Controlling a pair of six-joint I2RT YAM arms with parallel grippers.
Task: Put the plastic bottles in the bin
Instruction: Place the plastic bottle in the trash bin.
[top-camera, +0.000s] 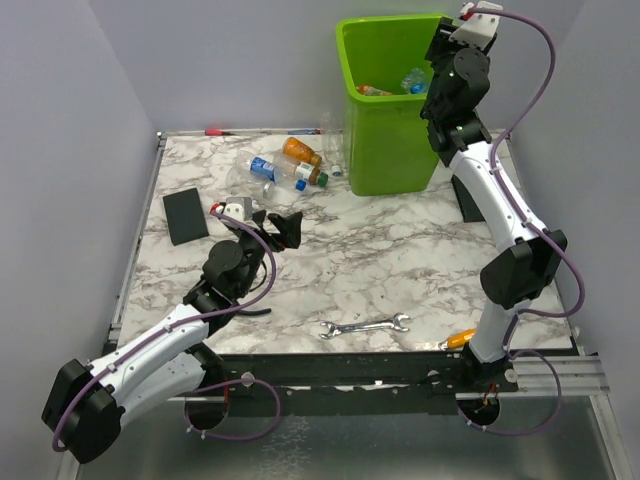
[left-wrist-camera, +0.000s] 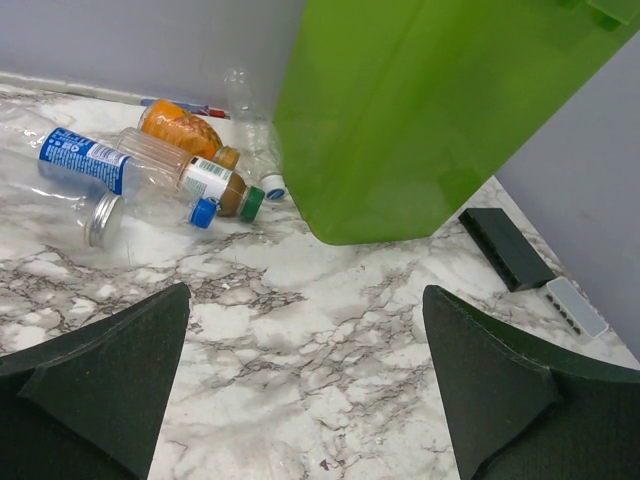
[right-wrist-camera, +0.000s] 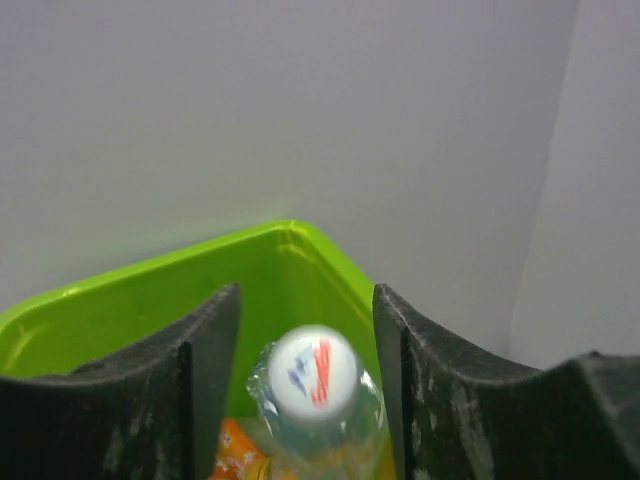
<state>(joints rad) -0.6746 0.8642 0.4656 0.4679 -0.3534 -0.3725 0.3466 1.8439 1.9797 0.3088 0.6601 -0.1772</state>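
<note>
The lime-green bin (top-camera: 385, 150) stands at the back of the table and also shows in the left wrist view (left-wrist-camera: 420, 120) and the right wrist view (right-wrist-camera: 150, 300). My right gripper (top-camera: 440, 62) is over the bin's right rim with its jaws apart. A clear bottle with a white cap (right-wrist-camera: 312, 372) is blurred between and below the fingers, over the bin's inside. Other bottles (top-camera: 372, 90) lie in the bin. Several bottles lie left of the bin: blue-labelled (left-wrist-camera: 85, 158), orange (left-wrist-camera: 180, 128), green-capped (left-wrist-camera: 215, 185). My left gripper (top-camera: 275, 225) is open and empty above the marble (left-wrist-camera: 305, 292).
A silver wrench (top-camera: 365, 326) and an orange-handled screwdriver (top-camera: 458, 340) lie near the front edge. A black block (top-camera: 185, 215) lies at the left. A black box (left-wrist-camera: 510, 248) lies right of the bin. A pen (top-camera: 220, 131) lies along the back edge.
</note>
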